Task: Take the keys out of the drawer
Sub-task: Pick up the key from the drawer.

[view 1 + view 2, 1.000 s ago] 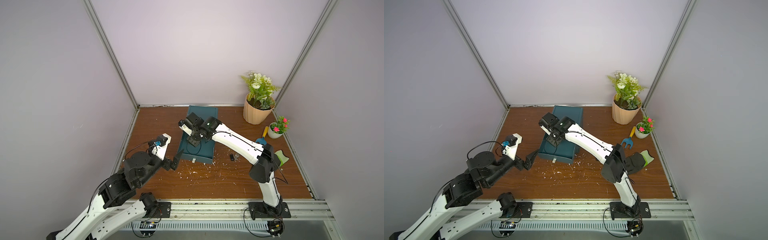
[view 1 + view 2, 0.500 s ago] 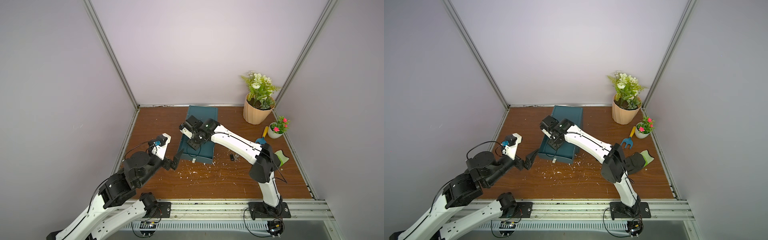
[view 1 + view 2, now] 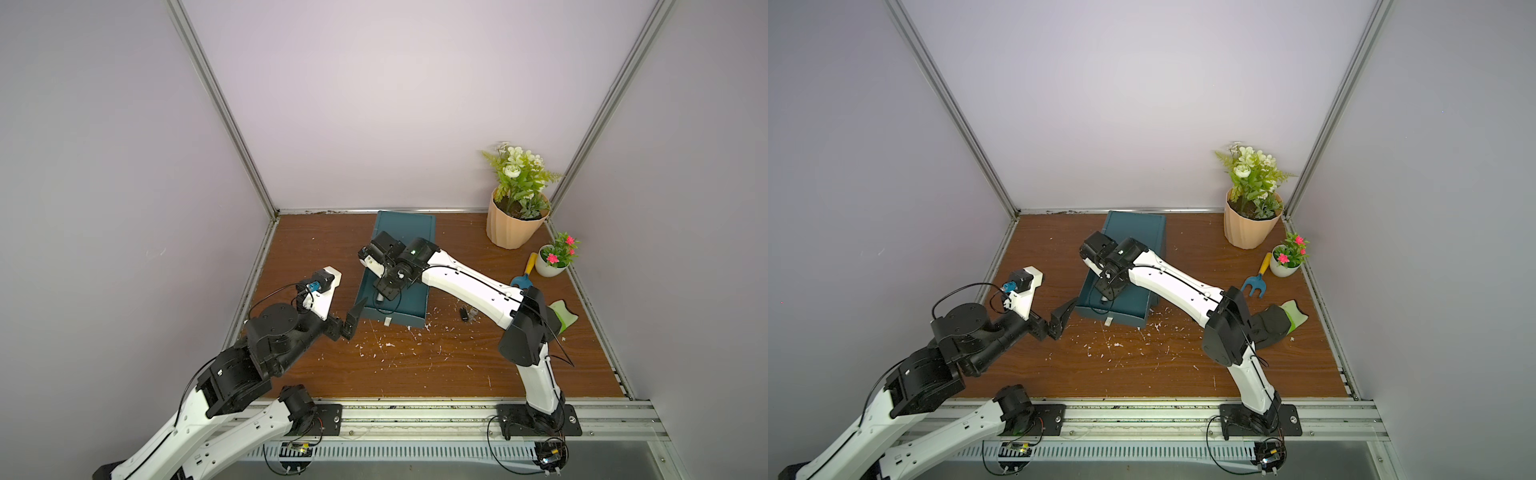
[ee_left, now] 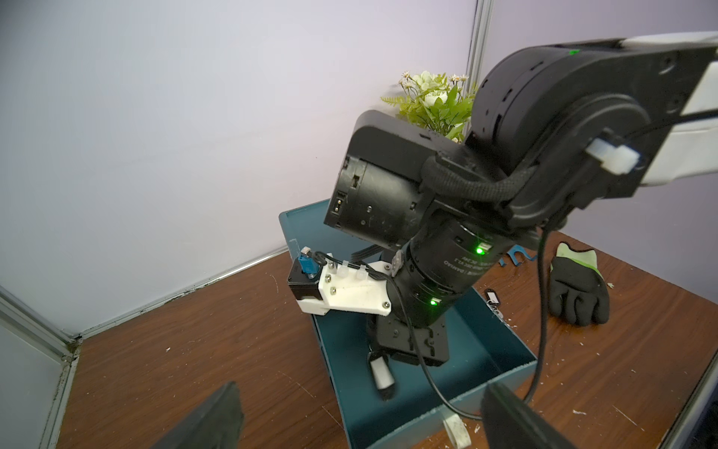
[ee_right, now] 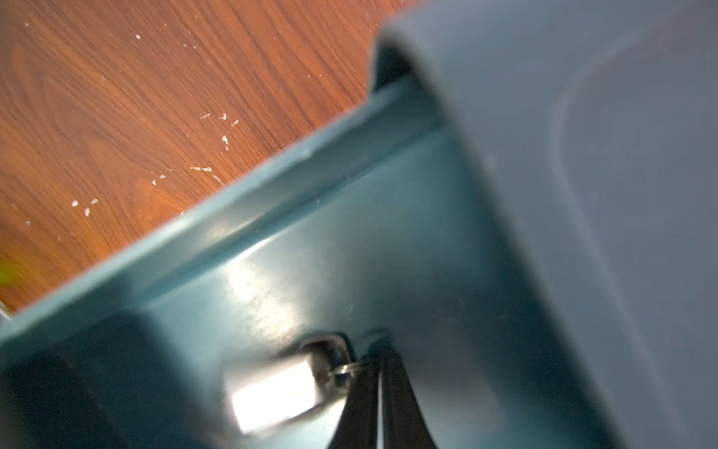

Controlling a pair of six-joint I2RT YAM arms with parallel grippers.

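Evidently the right gripper pointed steeply down into the open teal drawer, mid-frame in both top views, because the keys lay on its floor. Its jaws were closed, and the ring looked pinched at their very tips, with the pale tag just beside them. The left gripper, spread wide, hung empty off the drawer's lower-left corner in a top view, probably to keep clear.

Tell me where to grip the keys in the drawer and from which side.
Pinch the keys by the metal ring beside the tag, straight down from above: the walls of the drawer block a sideways approach. The right gripper is shut there.
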